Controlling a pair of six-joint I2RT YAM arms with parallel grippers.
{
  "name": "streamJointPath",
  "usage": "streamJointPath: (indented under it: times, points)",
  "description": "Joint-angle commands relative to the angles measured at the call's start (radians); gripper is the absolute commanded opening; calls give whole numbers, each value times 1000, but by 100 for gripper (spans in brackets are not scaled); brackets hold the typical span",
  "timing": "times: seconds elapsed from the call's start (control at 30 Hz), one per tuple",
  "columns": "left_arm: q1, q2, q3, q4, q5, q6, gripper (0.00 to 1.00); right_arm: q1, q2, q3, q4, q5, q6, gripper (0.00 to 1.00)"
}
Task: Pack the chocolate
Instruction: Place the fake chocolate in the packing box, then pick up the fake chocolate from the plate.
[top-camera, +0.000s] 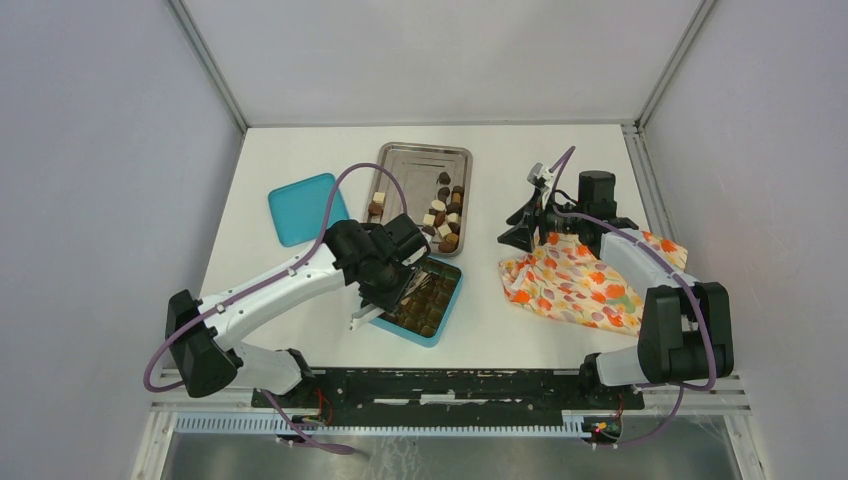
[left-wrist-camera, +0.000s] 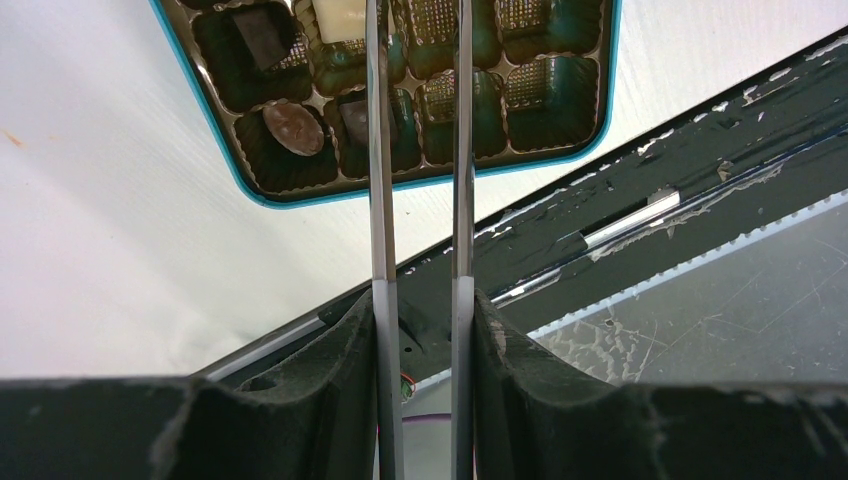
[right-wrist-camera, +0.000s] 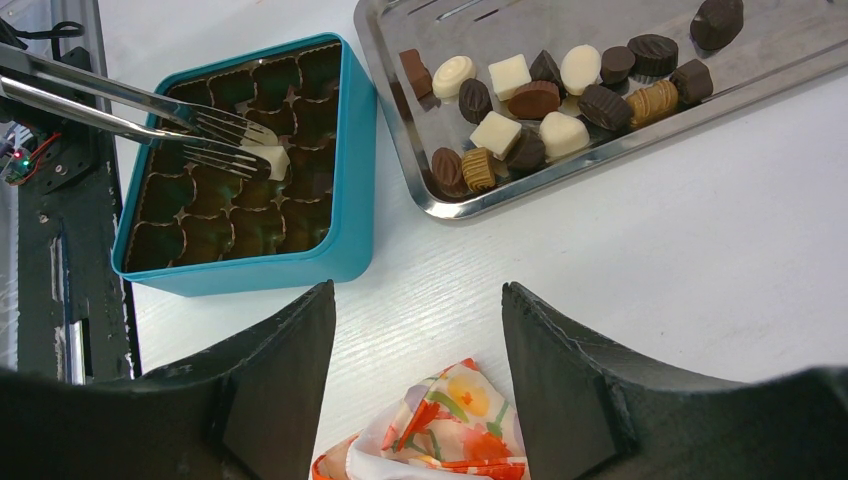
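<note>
The left claw (left-wrist-camera: 425, 305) is clamping a pair of metal tongs (left-wrist-camera: 381, 200). Its two dark fingers are pressing on the thin blades from both sides, and the blades are standing a little apart. The tongs are reaching out over the teal box (right-wrist-camera: 345, 200), which is sitting on the white surface (top-camera: 300, 150) in the lower middle of the top view, just above the black rail (top-camera: 450, 385). In the right wrist view, the forked tips are hanging over a cream-white piece (right-wrist-camera: 272, 160) in one compartment near the middle of the box. I cannot tell whether the tips are pinching this piece or only touching it.

Most of the chocolate (right-wrist-camera: 540, 100) is lying in the steel tray (right-wrist-camera: 500, 25) at the top of the right wrist view: dark, mid-brown and cream-white pieces, spreading out from the tray's edge that is closest to the box. A few pieces are already sitting in the box. In the left wrist view a dark square (left-wrist-camera: 260, 35) and a mid-brown oval (left-wrist-camera: 293, 128) are each lying in a separate compartment at the upper left of the frame.

The right claw (right-wrist-camera: 418, 300) is hanging above the surface with its fingers wide apart, gripping nothing. The orange floral cloth (right-wrist-camera: 440, 430) is lying just beneath it. A teal lid (top-camera: 305, 208) is lying flat to the left of the tray, not touching it
</note>
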Motion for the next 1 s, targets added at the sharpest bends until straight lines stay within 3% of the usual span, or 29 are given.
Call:
streamJointPath:
  times: [0.0,0.7,0.97]
  points:
    - [-6,-7,21,0,2,-5,39,5,-14,-2,30,-7,-11,68]
    - [-6,-12,28,-8,16,-1,42,7,-11,0,32,-11,-8,68]
    - [-5,-56,81,41,-19,-24,39,6,-15,-3,32,-11,-10,67]
